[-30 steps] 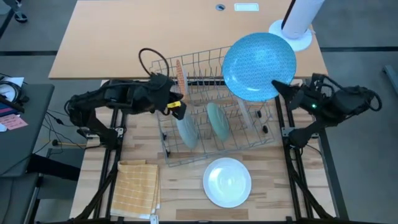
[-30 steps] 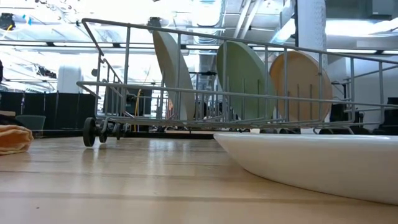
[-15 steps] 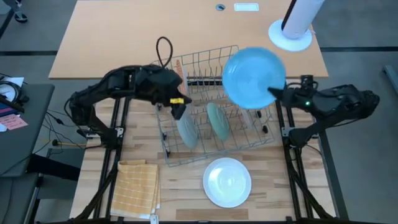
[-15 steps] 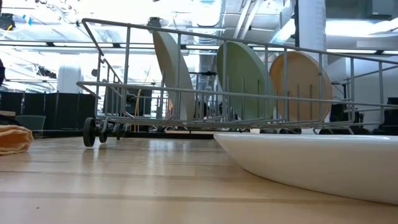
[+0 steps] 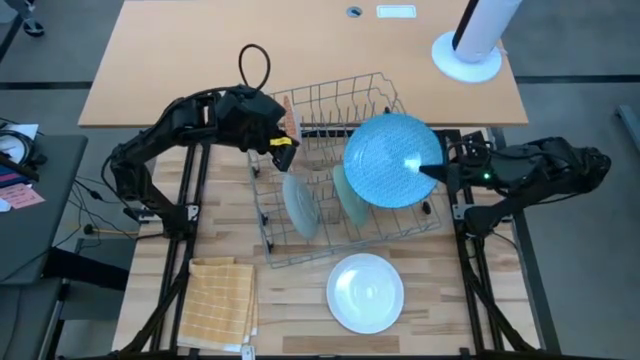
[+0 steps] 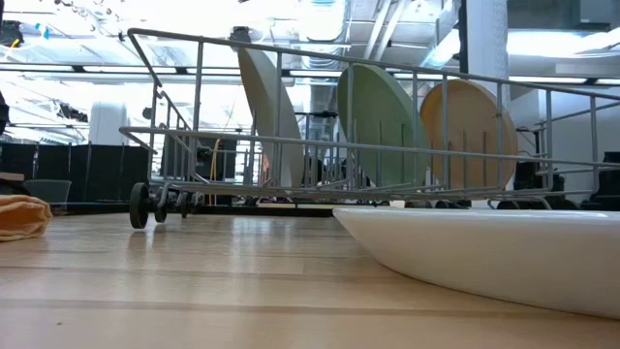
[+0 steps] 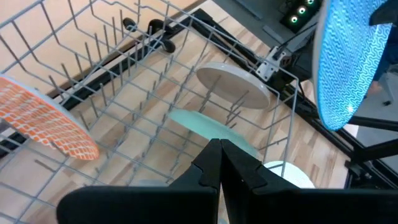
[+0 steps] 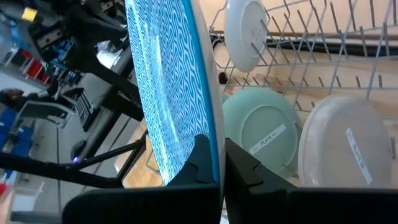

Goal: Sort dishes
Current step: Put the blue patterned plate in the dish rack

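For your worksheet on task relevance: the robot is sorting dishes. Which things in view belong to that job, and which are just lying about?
Belonging to the job:
blue patterned plate, held by the right gripper
orange patterned plate
pale green plate
grey-white plate
beige plate
white plate
wire rack

Just lying about:
yellow checked cloth
white stand

- The plate [image 5: 393, 160] pinched in the right gripper [image 8: 221, 163] is bright blue with a fine pale wave pattern.
- One racked plate [image 7: 46, 119] carries an orange-red lattice on white.
- Another plate [image 8: 261, 135] in the rack is pale teal-green.
- The plate beside it [image 8: 344, 146] looks beige-grey, though glare makes that uncertain.
- The plate on the table [image 5: 366, 292] is plain white.
- The wire rack [image 5: 338, 100] is grey.
- The cloth [image 5: 222, 302] is yellow, checked.
- The table [image 5: 300, 280] is light wood.
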You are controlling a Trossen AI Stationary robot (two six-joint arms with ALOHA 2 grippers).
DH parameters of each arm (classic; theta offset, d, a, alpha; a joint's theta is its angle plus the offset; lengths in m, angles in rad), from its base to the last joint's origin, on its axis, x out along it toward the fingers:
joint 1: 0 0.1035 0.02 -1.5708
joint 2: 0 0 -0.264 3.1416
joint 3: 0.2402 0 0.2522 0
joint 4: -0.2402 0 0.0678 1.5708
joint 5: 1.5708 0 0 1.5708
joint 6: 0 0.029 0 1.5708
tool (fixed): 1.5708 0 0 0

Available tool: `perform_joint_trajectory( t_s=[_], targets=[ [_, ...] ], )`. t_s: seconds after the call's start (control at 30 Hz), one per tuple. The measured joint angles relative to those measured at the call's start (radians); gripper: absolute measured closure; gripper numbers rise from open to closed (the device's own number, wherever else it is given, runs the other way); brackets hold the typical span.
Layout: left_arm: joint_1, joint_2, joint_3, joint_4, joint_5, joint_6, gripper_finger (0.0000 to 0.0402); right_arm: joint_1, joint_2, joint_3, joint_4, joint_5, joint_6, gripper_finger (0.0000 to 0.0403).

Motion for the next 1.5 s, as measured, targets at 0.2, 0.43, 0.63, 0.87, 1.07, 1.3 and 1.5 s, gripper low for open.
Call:
perform_joint_trajectory(
  t_s=[0.2,0.43,0.63,0.87,1.07,1.3,1.5],
  targets=[
    [0.007,-0.027,0.000,-0.011,0.000,-0.003,0.0401,0.000,0.003,0.000,0.042,-0.001,-0.171,0.0401],
    [0.007,-0.044,0.000,-0.048,-0.004,-0.004,0.0401,0.005,0.012,0.001,0.146,-0.004,-0.624,0.0401],
    [0.007,-0.045,0.000,-0.054,-0.005,-0.012,0.0401,0.033,0.036,0.000,0.335,-0.079,-1.131,0.0402],
    [0.007,-0.045,0.000,-0.063,-0.005,-0.027,0.0401,0.031,0.019,0.000,0.798,-0.444,-1.345,0.0402],
    [0.007,-0.045,0.000,-0.062,-0.005,-0.012,0.0401,0.000,0.013,0.002,1.094,-0.862,-1.400,0.0402],
    [0.007,-0.045,0.000,-0.062,-0.010,-0.007,0.0401,-0.071,0.058,0.002,1.375,-1.266,-1.400,0.0403],
    [0.007,-0.045,0.000,-0.062,-0.010,-0.008,0.0401,-0.126,0.095,0.002,1.423,-1.352,-1.358,0.0402]
  ],
)
